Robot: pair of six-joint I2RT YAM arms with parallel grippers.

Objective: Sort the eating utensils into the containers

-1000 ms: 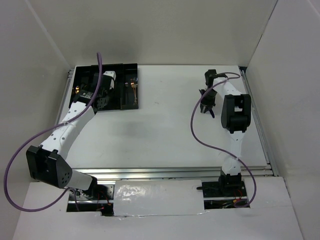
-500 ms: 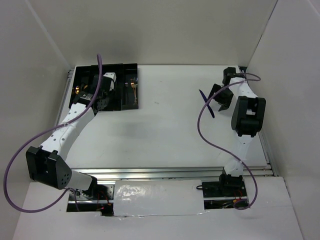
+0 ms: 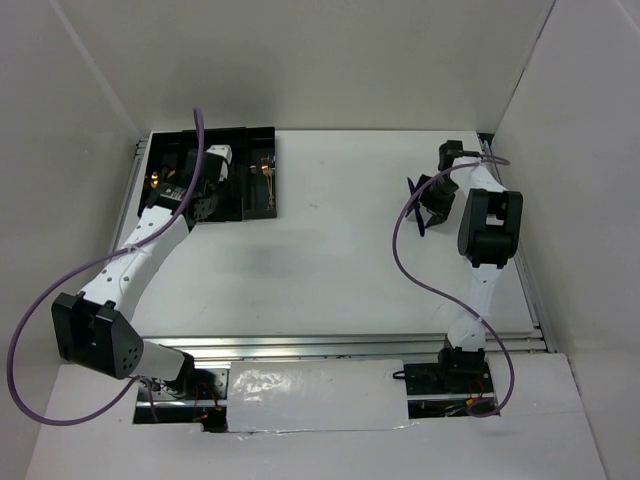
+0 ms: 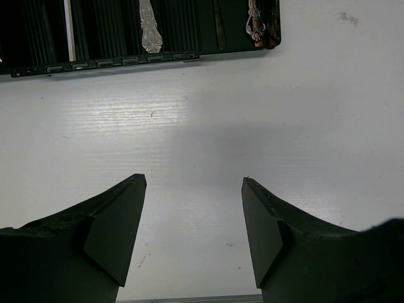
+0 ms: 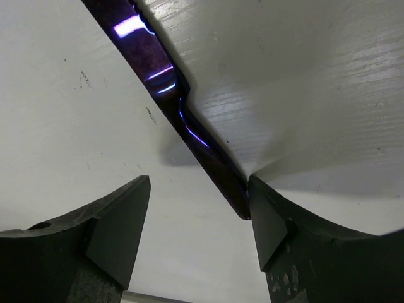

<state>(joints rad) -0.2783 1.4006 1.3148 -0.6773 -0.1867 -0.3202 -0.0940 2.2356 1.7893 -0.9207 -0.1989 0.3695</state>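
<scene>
I am hovering my right tool [image 5: 199, 184] over the black utensil [image 5: 165, 82], fingers apart and gripping nothing. The utensil is lying flat on the worktop [image 3: 330, 250] at the far right, well apart from the tray [image 3: 262, 135] at the far left. It is running diagonally through my wrist view, and its near end is sitting just beside my right finger rather than midway between the two. I judge that I should be shifting sideways until the shaft is centred and crossing it squarely before lowering. It is thin and glossy, so I should be going right down to the surface and closing slowly, or it may skid or swing. My left tool [image 4: 192, 183] is also apart and empty, waiting near the tray's edge, where a silver piece [image 4: 149, 28] is lying in a slot.
</scene>
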